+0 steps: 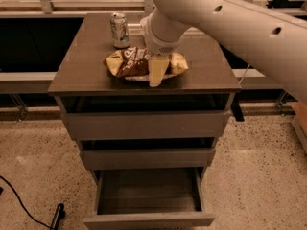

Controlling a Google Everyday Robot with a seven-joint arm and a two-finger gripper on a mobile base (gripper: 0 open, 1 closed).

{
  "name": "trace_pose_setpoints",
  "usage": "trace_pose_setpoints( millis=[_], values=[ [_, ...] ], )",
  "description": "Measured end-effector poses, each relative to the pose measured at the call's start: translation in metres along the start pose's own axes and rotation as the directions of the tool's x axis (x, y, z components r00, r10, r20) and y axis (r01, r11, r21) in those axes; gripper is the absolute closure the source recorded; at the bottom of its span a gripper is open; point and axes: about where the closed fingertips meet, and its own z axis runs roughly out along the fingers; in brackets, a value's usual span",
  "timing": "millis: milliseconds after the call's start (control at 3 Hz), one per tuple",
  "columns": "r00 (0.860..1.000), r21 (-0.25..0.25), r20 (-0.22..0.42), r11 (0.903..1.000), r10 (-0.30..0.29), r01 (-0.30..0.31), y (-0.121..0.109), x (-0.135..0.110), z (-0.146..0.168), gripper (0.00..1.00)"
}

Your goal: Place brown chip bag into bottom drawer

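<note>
The brown chip bag (128,61) lies flat on the grey cabinet's top (86,71), dark brown in the middle with pale yellow ends. My gripper (157,72) hangs from the white arm and points down over the bag's right half, covering part of it. The bottom drawer (148,219) is pulled out below, and its shallow grey tray holds nothing. The two drawers above it are slightly ajar.
A green-white soda can (119,30) stands upright on the cabinet top just behind the bag. A black cable (21,206) and a small black object (57,215) lie on the speckled floor at the lower left.
</note>
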Motion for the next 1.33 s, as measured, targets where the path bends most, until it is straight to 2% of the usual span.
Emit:
trace_pose_setpoints(
  millis=[333, 667, 1000, 1333],
  values=[
    [1.000, -0.034, 0.010, 0.9993, 0.015, -0.014, -0.006, -0.001, 0.033, 0.12],
    [0.998, -0.045, 0.026, 0.9978, 0.050, -0.049, -0.017, 0.009, 0.058, 0.30],
    [0.996, -0.074, 0.009, 0.9936, 0.086, -0.085, -0.017, 0.032, 0.077, 0.53],
    [0.996, -0.074, 0.013, 0.9932, 0.091, -0.090, -0.018, 0.034, 0.077, 0.77]
  ],
)
